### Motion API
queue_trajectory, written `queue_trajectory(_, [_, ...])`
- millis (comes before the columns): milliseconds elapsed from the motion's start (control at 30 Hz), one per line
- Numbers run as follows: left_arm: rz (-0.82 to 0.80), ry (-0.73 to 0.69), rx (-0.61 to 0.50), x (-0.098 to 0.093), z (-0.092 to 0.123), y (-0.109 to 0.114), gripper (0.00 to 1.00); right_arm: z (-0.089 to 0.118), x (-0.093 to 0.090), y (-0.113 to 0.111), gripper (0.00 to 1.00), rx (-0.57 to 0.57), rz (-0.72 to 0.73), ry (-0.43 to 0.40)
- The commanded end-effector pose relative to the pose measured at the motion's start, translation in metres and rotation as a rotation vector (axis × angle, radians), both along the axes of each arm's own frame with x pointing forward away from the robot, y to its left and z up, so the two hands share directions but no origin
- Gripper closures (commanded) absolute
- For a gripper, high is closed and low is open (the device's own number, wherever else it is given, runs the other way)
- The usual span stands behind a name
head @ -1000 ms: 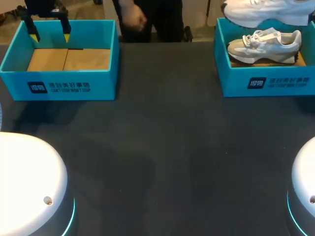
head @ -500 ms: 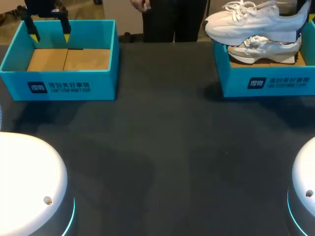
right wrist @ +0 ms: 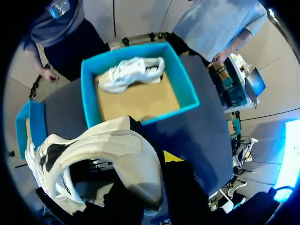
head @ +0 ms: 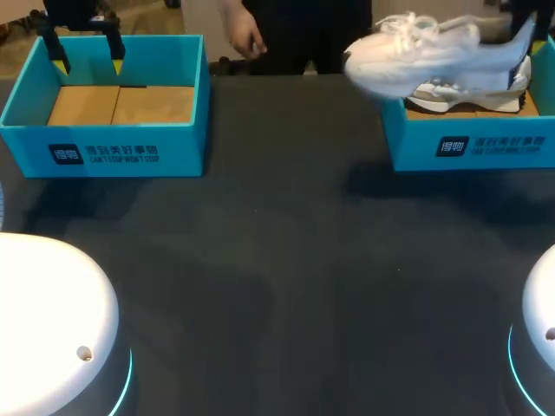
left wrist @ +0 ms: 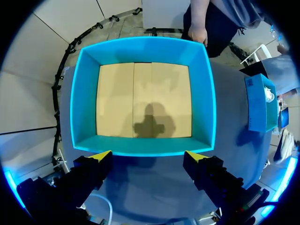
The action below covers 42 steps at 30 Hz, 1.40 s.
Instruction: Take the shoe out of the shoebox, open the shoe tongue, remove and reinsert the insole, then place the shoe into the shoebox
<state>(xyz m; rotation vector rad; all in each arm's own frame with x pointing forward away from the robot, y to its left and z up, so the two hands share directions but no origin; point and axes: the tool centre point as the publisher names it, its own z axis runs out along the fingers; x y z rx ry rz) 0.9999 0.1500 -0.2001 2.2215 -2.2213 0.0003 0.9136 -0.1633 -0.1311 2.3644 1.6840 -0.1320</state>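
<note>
A white sneaker (head: 416, 54) hangs in the air over the left wall of the right teal shoebox (head: 468, 147), toe pointing left. My right gripper (right wrist: 151, 165) is shut on its heel collar; one yellow tip (right wrist: 171, 156) shows and the other is hidden behind the shoe (right wrist: 98, 150). A second, beige and white sneaker (head: 473, 91) lies inside that box (right wrist: 185, 91) and shows past the held shoe in the right wrist view (right wrist: 132, 72). My left gripper (head: 88, 62) stands open above the far part of the left shoebox (head: 104, 152).
The left shoebox (left wrist: 143, 152) holds only its bare cardboard floor (left wrist: 143, 98), seen beyond my open left gripper (left wrist: 148, 157). A wide stretch of dark tabletop (head: 286, 260) lies between and in front of the two boxes.
My right gripper has carried the white sneaker leftward from above the right box to over its left wall. The left arm has kept still.
</note>
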Motion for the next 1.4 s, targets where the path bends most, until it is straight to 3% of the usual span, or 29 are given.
queue_trajectory(33, [0.000, 0.000, 0.000, 0.000, 0.000, 0.000, 0.00, -0.029, -0.060, 0.042, 1.00, -0.016, 0.017, -0.016])
queue_trajectory(233, [0.000, 0.000, 0.000, 0.000, 0.000, 0.000, 0.00, -0.052, -0.107, 0.078, 1.00, -0.010, 0.020, 0.021])
queue_trajectory(833, [0.000, 0.000, 0.000, 0.000, 0.000, 0.000, 0.00, -0.052, -0.107, 0.078, 1.00, -0.010, 0.020, 0.021])
queue_trajectory(1167, [0.000, 0.000, 0.000, 0.000, 0.000, 0.000, 0.00, -0.112, -0.175, 0.153, 1.00, 0.006, 0.113, 0.044])
queue_trajectory(1333, [0.000, 0.000, 0.000, 0.000, 0.000, 0.000, 0.00, -0.135, -0.198, 0.183, 1.00, 0.008, 0.105, 0.077])
queue_trajectory(1400, [0.000, 0.000, 0.000, 0.000, 0.000, 0.000, 0.00, -0.135, -0.198, 0.183, 1.00, 0.008, 0.105, 0.077])
